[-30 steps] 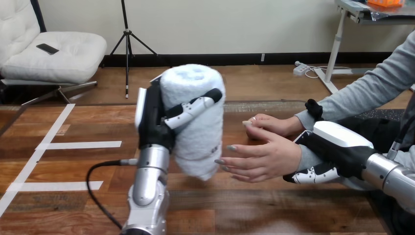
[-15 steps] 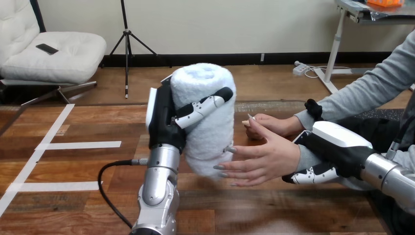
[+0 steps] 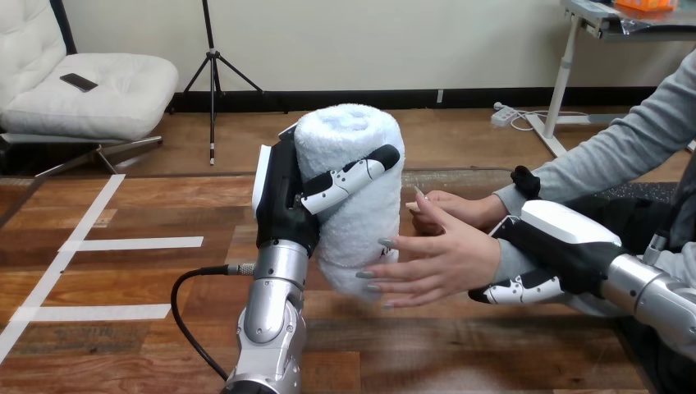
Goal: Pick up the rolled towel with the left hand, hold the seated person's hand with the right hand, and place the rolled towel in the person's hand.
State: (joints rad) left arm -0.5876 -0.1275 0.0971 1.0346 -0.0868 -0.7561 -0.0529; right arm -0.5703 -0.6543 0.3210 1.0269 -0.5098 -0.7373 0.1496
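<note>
Our left hand (image 3: pixel 283 197) fingers clamp the rolled towel (image 3: pixel 357 209) at the person's hand (image 3: pixel 443 258); our right hand (image 3: pixel 558 246) fingers curl round the person's wrist (image 3: pixel 496 251). Release should come next.

The rolled towel (image 3: pixel 365 226), white and fluffy, is nearly upright in the air at the frame's centre, clasped by the left hand (image 3: pixel 283 205). The person's hand (image 3: pixel 447 258), right of centre, is open with fingers spread. Its fingertips touch the towel's lower side, and the right hand (image 3: pixel 566 246) grips its wrist.
</note>
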